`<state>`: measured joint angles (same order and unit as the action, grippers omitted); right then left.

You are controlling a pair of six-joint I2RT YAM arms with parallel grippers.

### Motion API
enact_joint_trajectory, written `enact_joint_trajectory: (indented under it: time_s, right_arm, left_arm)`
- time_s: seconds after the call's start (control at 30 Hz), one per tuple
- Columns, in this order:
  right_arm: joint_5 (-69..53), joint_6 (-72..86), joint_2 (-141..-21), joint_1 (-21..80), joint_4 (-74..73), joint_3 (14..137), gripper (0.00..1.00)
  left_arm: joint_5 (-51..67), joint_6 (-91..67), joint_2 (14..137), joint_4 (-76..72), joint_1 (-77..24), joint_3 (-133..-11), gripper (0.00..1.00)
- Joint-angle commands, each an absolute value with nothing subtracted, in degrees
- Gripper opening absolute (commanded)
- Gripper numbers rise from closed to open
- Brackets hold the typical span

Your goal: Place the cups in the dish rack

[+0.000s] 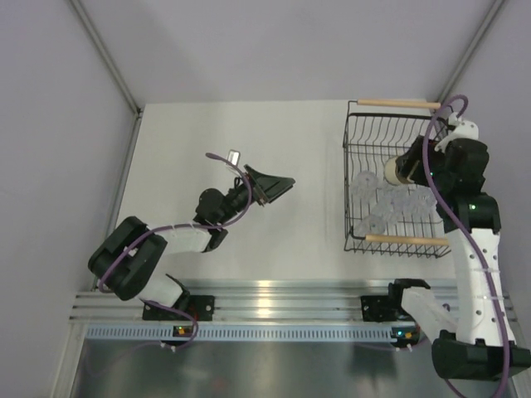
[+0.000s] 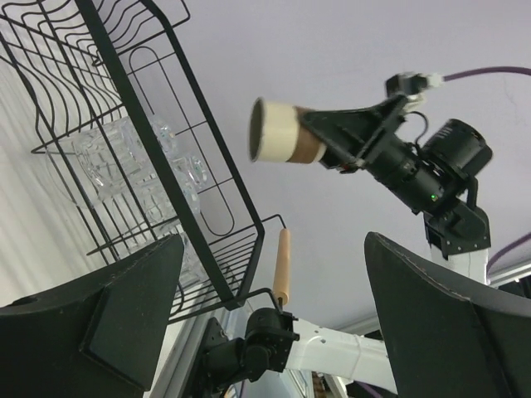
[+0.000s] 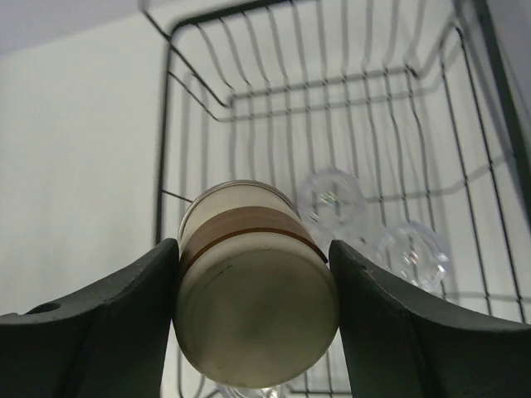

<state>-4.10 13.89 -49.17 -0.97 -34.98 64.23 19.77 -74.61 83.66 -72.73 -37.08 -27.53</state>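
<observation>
The short round cup with a cream-tan outside and a brown band (image 3: 255, 282) is hanging in the air over the dish rack, tipped onto its side. Its flat base is facing the right wrist camera and its mouth is pointing away from the arm. It is sitting above the rack's top rim and is not touching the wires.

The right gripper (image 1: 405, 168) is clamping this cup, with 1 black finger (image 3: 108, 332) pressing against each side of it.

Below the cup, clear plastic tumblers (image 1: 386, 203) are lying clustered together on the floor of the rack, toward its near end. The right wrist view is showing 2 of them just past the held cup. Their full count cannot be told.

The rectangular black wire dish rack (image 1: 347, 166) is standing on the right side of the white table (image 1: 249, 265), with a light wooden bar handle at its far end (image 1: 398, 104) and another at its near end (image 1: 406, 240).

The left gripper (image 1: 282, 189) is hovering over the middle of the table, well apart from the rack. Its fingers are spread wide with nothing between them, and it is pointing toward the rack.
</observation>
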Motion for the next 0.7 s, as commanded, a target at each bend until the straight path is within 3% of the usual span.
enact_joint_trajectory:
  time_s: [0.0, 0.17, 0.33, 0.67]
  right_arm:
    - [6.8, 10.0, -50.5, -3.8, -47.5, 66.3, 0.00]
    - [16.8, 9.3, -52.7, -5.0, -55.3, 68.7, 0.00]
    - [19.1, 10.5, -52.3, -4.8, -58.8, 68.4, 0.00]
    - [13.7, 13.4, -53.9, -4.6, -60.6, 63.6, 0.00]
  left_arm:
    - [21.1, -72.6, 83.3, -81.9, -36.5, -27.0, 0.96]
    - [22.9, -72.9, 85.0, -81.9, -36.4, -28.5, 0.96]
    - [24.3, -72.9, 86.0, -81.9, -36.4, -28.7, 0.95]
    - [27.4, -72.3, 85.7, -81.9, -36.4, -27.5, 0.94]
